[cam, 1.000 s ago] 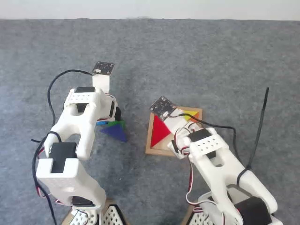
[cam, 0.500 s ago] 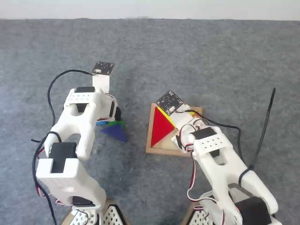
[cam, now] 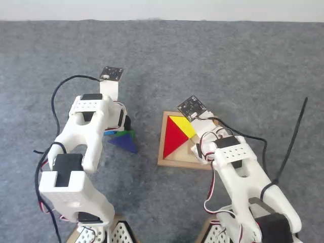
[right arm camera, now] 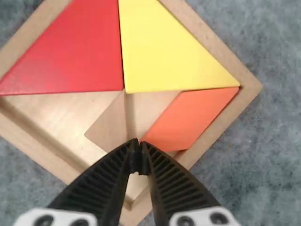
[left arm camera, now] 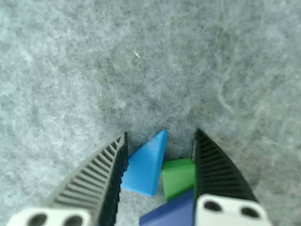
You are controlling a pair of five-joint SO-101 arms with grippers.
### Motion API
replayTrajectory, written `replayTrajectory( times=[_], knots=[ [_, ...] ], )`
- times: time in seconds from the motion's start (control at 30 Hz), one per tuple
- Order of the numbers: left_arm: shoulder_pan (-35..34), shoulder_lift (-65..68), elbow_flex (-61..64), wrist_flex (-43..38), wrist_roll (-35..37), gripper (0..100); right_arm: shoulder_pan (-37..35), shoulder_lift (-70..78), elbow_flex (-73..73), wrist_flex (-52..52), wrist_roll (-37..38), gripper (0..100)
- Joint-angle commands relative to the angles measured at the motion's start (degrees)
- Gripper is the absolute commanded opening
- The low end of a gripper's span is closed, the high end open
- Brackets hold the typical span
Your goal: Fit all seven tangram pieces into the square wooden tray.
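My left pincer point(left arm camera: 161, 135) open astride blue triangle point(left arm camera: 146, 167) and green piece point(left arm camera: 178, 176) on grey surface point(left arm camera: 141, 56), my right pincer point(right arm camera: 139, 145) closed above tray point(right arm camera: 250, 89), red triangle point(right arm camera: 70, 52), yellow triangle point(right arm camera: 160, 47), orange piece point(right arm camera: 188, 120) seated inside

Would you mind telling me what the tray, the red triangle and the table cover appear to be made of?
Tray: pale bare wood, matt, with faint grain showing on its floor.
Red triangle: probably painted wood, smooth with a slight sheen; plastic cannot be ruled out.
Table cover: grey felt or low carpet, judging by its fuzzy, fibrous surface.
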Motion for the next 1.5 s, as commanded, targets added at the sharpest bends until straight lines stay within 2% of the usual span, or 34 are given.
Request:
replayTrajectory(
  times=[0.0,0.1,0.23,0.33,0.5,0.7,1.0,1.2,1.47],
  knots=[
    [0.1,-2.2,0.2,-0.5,-0.8,21,-2.8,-2.3,0.2,3.0,-0.1,0.7],
    [0.1,-2.2,0.2,-0.5,-0.8,21,-7.6,-2.3,0.2,5.0,-0.6,0.7],
    [0.1,-2.2,0.2,-0.5,-0.8,21,-10.4,-2.8,0.2,5.1,-3.1,0.7],
    [0.1,-2.2,0.2,-0.5,-0.8,21,-10.1,-3.0,-0.3,5.1,-3.3,0.7],
    [0.1,-2.2,0.2,-0.5,-0.8,21,-5.1,-7.8,-2.7,6.7,-3.6,0.7],
    [0.1,-2.2,0.2,-0.5,-0.8,21,-9.0,-15.5,-2.4,6.9,-5.5,0.7],
    [0.1,-2.2,0.2,-0.5,-0.8,21,-12.4,-2.4,-3.5,1.7,-5.4,0.7],
    [0.1,-2.2,0.2,-0.5,-0.8,21,-10.8,5.0,-6.7,1.2,-3.5,0.7],
    [0.1,-2.2,0.2,-0.5,-0.8,21,-3.0,8.9,-11.2,1.2,-0.9,0.7]
  ],
)
